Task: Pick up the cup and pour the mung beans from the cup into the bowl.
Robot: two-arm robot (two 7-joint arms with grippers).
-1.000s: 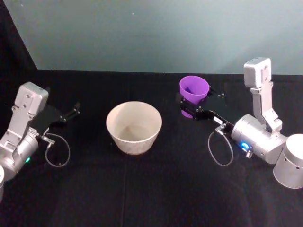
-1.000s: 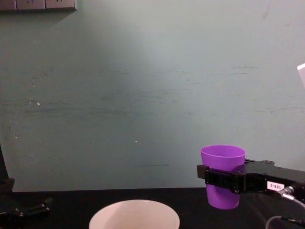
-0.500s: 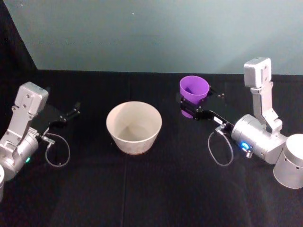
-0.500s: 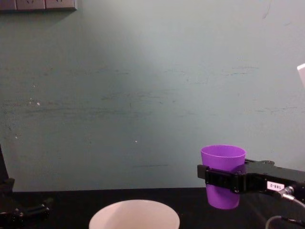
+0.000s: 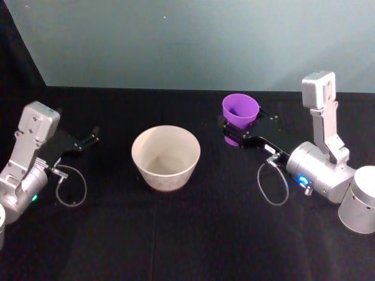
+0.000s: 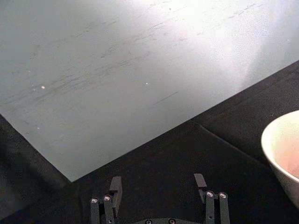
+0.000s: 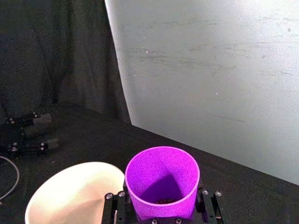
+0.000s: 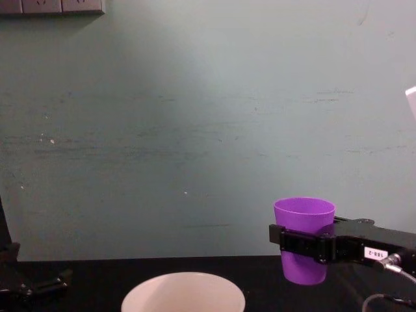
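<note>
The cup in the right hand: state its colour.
Bright purple, plain and smooth; the cup shows best in the right wrist view.

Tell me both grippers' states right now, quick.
Left gripper: open, holding nothing, off to the left of the bowl.
Right gripper: closed on the cup, which stands upright.

A pale blue-green wall rises behind the worktop, its paint marked by thin horizontal scuffs and a few small white specks. A row of pale socket plates sits high on it, at the chest view's upper left. Lightly creased black cloth covers the worktop. A dark curtain hangs in folds beside the wall's left edge.
</note>
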